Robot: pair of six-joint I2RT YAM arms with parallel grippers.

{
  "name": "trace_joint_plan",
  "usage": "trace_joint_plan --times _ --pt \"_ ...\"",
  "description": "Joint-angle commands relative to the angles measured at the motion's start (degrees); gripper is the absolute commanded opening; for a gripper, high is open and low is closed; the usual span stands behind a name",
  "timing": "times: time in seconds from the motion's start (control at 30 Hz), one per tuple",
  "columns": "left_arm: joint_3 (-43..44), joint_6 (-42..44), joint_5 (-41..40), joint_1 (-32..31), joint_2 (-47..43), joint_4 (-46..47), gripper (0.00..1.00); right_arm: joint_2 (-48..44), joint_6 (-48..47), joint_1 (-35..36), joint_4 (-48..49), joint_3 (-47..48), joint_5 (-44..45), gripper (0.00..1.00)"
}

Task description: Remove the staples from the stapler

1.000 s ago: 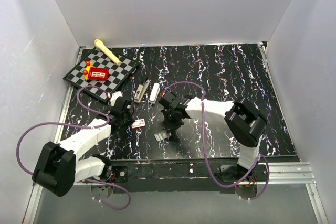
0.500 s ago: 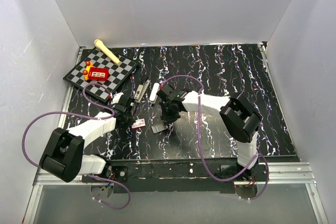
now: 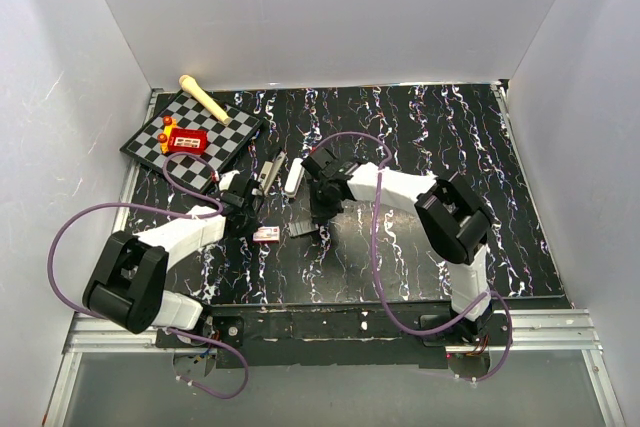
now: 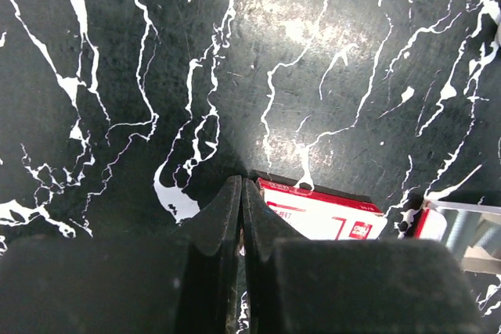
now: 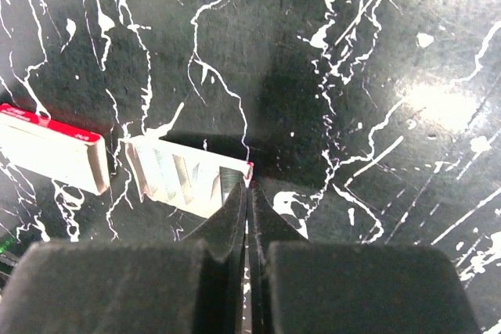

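Grey metal stapler [image 3: 270, 171], marbled black tabletop [image 3: 430, 137].

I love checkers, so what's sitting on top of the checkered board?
A red toy lies on the checkered board, with small orange pieces beside it. A cream stick overlaps the far edge with one end. The squares beneath them are covered.

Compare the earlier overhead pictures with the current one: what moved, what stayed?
The right gripper, shut, travelled farther out, and the flat silvery rectangle at its tips slid with it. The left gripper, shut, edged toward the red-and-white box. The box itself, the stapler, white stick and chessboard stayed.
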Motion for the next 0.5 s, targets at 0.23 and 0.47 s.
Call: trace_joint_plan --times 0.23,0.47 --pt "-0.6 0.3 3.6 0.3 1.5 2.0 0.00 2.7 2.5 0.1 2.0 2.5 -3.8 0.01" --pt "-0.8 0.1 4.1 0.3 1.6 2.5 0.00 3.3 3.7 0.2 2.8 1.9 -5.1 0.01"
